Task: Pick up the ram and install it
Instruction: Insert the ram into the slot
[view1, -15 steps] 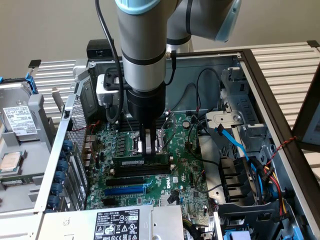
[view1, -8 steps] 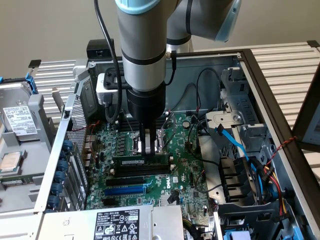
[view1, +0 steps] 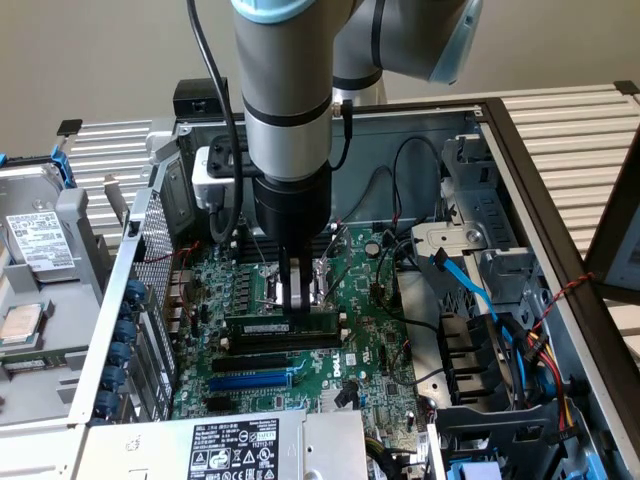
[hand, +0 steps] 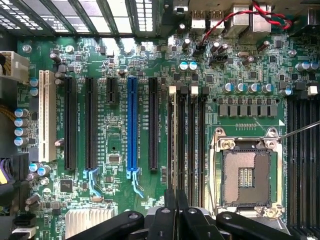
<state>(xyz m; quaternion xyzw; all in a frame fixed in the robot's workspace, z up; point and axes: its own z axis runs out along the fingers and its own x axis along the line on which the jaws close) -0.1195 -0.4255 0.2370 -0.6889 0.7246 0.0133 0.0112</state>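
The ram is a long green stick with black chips, standing on edge along the black memory slots of the motherboard. My gripper comes straight down from above, its two fingers shut on the ram's upper edge near its middle. In the wrist view the ram shows edge-on as a thin pale line running from the gripper over the row of memory slots. Whether it is seated in a slot I cannot tell.
The board lies inside an open computer case. A blue expansion slot and black slots lie beside the memory slots, the CPU socket on the other side. Blue cables and a drive cage crowd the exterior view's right.
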